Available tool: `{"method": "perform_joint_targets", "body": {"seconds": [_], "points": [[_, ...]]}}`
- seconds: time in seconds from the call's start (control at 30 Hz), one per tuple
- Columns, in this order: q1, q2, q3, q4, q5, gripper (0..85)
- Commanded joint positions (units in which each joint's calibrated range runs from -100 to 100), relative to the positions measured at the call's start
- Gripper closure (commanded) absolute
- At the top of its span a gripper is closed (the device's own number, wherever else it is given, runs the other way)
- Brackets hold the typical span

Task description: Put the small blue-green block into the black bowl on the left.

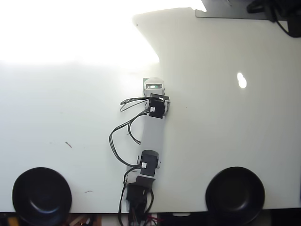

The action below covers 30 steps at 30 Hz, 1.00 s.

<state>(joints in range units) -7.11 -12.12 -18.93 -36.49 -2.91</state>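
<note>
Two black bowls [41,195] [234,194], one gripper [151,80]

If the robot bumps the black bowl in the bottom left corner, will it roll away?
Probably not. The black bowl looks round and wide and sits open side up, so it would likely slide rather than roll. Its glossy surface and the smooth white table suggest it may skid easily.

White table [221,136]: broad bare surface on both sides of the arm [151,136] in the overhead view. Obstacles: looping black cables [120,141] just left of the arm; black bowl [41,195] at lower left edge; second bowl [235,194] at lower right. Upper left washed out by glare, contents unreadable.
</note>
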Motion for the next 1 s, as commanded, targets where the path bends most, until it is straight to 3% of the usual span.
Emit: {"method": "perform_joint_targets", "body": {"seconds": [0.0,0.53,0.97], "points": [[0.29,-2.72,2.39,0.45,0.05,82.3],[10.11,-24.78,2.39,-5.39,0.54,82.1],[23.93,-43.85,-1.31,-7.66,1.17,82.3]]}}
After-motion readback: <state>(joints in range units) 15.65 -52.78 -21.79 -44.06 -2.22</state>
